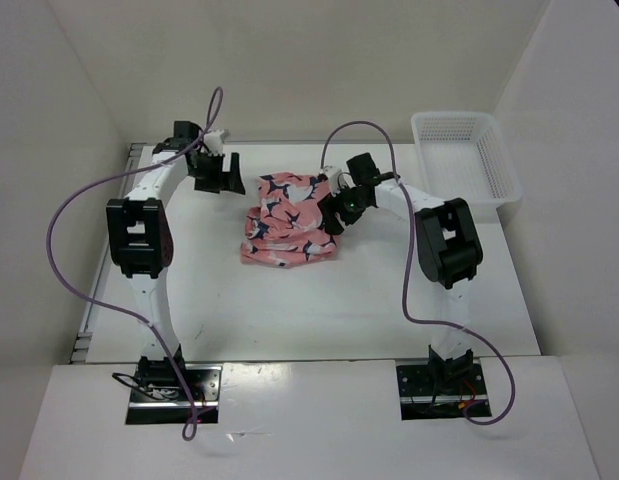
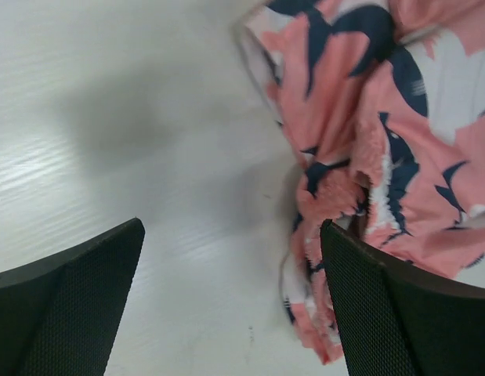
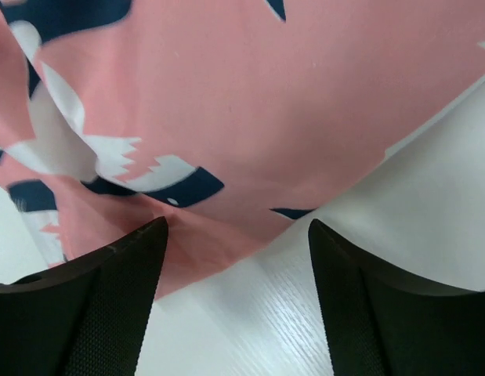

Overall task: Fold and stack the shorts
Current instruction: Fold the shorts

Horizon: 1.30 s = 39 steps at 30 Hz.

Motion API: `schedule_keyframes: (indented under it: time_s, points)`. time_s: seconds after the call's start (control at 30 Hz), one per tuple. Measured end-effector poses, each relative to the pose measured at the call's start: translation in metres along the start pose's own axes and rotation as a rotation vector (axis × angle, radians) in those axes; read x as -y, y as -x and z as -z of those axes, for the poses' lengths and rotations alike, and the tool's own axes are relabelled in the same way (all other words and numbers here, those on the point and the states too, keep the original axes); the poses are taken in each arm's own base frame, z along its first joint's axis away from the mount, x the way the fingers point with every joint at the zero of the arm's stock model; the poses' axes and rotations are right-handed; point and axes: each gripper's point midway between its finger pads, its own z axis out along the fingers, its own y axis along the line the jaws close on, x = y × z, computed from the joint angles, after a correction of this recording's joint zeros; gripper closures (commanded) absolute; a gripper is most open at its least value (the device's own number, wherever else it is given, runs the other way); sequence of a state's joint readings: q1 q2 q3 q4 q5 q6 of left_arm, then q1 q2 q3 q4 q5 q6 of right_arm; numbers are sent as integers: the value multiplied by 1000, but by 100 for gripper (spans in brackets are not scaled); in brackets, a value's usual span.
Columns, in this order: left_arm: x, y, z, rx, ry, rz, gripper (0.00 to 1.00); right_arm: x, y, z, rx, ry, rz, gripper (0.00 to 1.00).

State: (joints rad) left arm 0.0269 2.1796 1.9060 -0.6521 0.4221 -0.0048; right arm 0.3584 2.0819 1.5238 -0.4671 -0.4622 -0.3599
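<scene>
The salmon-pink shorts [image 1: 287, 220] with navy-and-white whale shapes lie bunched and partly folded in the middle of the white table. My left gripper [image 1: 221, 176] is open and empty, just left of the shorts' far edge; in the left wrist view its right finger [image 2: 399, 313] stands over the fabric edge [image 2: 360, 141]. My right gripper [image 1: 337, 212] is open at the shorts' right edge; in the right wrist view the fabric [image 3: 250, 102] lies flat beneath it, its edge running between the fingers [image 3: 93, 305].
A white perforated plastic basket [image 1: 461, 156] stands at the far right corner of the table [image 1: 319, 310]. White walls enclose the table on the left, back and right. Purple cables loop from both arms.
</scene>
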Motion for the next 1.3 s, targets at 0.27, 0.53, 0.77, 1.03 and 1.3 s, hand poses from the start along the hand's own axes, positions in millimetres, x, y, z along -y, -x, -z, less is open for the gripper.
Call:
schedule_keyframes:
  time_s: [0.27, 0.53, 0.77, 1.03, 1.3]
  points:
    - [83, -25, -29, -87, -188, -79, 0, -2, 1, 29, 17, -9, -35, 17]
    - [106, -33, -60, -127, -218, -120, 19, -62, -29, 65, 39, 107, -180, 15]
    - [86, -47, -66, -161, -168, -90, 58, -78, -49, 47, -22, 62, -252, 31]
    - [87, -48, -67, -161, -163, -97, 59, -77, -28, 23, 22, -48, -285, 41]
    - [87, -49, -67, -164, -164, -96, 68, -73, -30, 6, 17, -156, -274, 83]
